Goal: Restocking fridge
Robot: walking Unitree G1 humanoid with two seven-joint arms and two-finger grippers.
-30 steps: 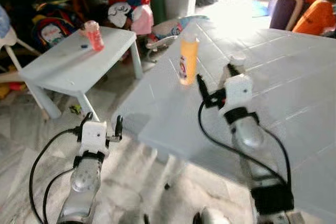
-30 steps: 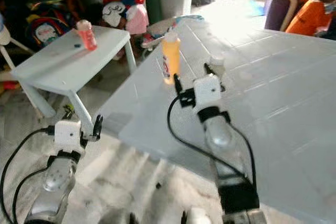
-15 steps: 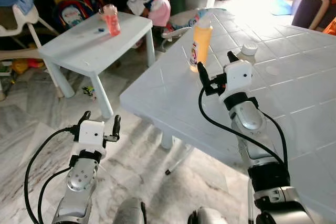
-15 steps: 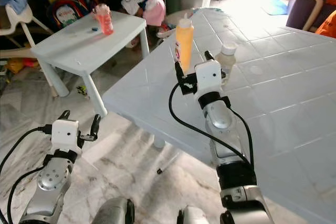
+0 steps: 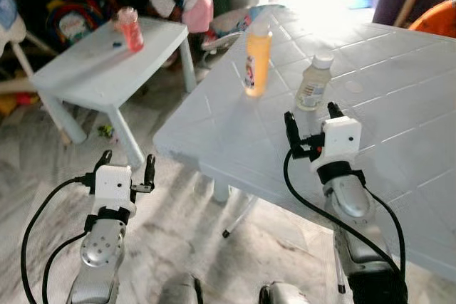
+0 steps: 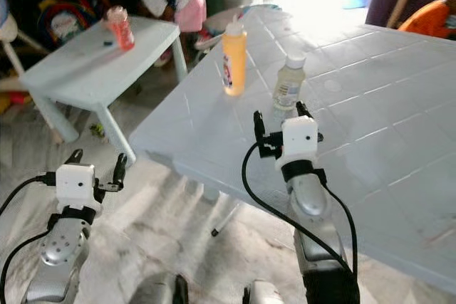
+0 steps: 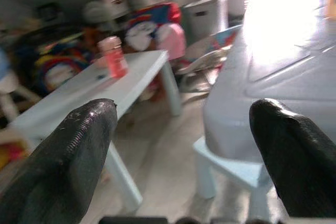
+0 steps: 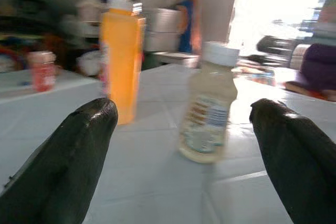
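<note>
Small pale bottle [image 5: 313,82] targeted; right claw [image 5: 311,119] open, empty, just short of it.

Bottle upright near the big desk's [image 5: 413,76] left edge, orange bottle [image 5: 256,58] just beside it, toward the far corner. Judgement: advance straight, fingers straddling the body below the white cap, close gently; avoid nudging the orange one. Left claw [image 5: 125,167] open, idle over the floor. Red bottle [image 5: 130,28] on the small desk [image 5: 85,76].

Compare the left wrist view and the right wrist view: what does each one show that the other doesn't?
Left wrist view: the open left gripper looks at floor, the small table's legs and a grey bin. Right wrist view: the open right gripper faces the orange bottle and the pale white-capped bottle, both upright and apart. Shared: the red bottle and the big white table.
</note>
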